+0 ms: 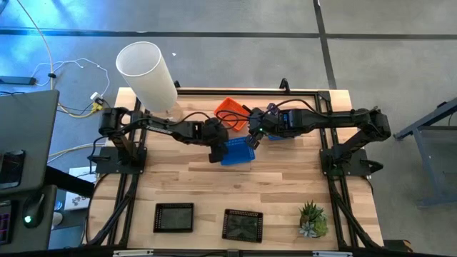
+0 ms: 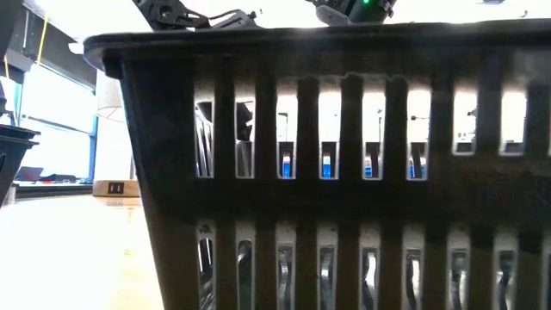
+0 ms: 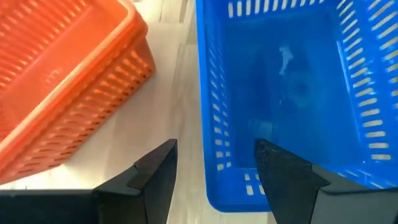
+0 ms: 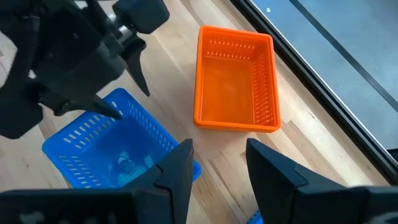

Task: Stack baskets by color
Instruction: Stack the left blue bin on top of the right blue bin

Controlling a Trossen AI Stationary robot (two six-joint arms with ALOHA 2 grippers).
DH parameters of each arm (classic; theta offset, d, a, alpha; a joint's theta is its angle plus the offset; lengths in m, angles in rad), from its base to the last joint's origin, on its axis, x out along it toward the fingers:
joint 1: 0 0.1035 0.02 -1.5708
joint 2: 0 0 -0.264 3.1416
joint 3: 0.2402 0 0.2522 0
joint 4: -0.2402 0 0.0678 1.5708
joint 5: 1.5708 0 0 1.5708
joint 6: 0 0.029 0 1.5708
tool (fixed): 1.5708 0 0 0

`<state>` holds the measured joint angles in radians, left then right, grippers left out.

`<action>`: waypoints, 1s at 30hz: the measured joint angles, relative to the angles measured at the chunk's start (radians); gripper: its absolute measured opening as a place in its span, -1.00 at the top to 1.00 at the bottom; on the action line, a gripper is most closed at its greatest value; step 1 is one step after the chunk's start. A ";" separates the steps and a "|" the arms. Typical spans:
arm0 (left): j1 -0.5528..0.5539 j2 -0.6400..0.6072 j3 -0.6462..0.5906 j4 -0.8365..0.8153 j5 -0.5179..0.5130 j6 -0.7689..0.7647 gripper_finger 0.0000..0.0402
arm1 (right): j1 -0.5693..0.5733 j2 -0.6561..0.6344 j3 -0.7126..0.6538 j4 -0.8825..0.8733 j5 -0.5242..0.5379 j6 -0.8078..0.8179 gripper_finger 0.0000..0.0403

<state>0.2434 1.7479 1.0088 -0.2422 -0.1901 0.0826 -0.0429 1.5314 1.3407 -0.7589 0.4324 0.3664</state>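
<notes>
Left gripper (image 3: 214, 171) wide, straddling blue basket (image 3: 292, 93) wall; right gripper (image 4: 217, 165) open, empty; orange basket (image 4: 236, 78) at 11 o'clock. Light, stiff plastic; grip rim.

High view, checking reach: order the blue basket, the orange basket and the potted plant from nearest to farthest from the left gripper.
1. Blue basket, right under the open left gripper, mid-table.
2. Orange basket, just behind it, toward the table's far edge.
3. Potted plant, far off at the near right corner.
</notes>
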 joint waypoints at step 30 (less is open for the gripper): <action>0.015 0.041 0.000 0.006 0.112 0.048 0.95 | 0.000 0.000 0.000 0.000 -0.158 -0.008 0.33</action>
<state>0.2580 1.7893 1.0093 -0.2366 -0.0781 0.1310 -0.0433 1.5314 1.3407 -0.7593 0.2744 0.3582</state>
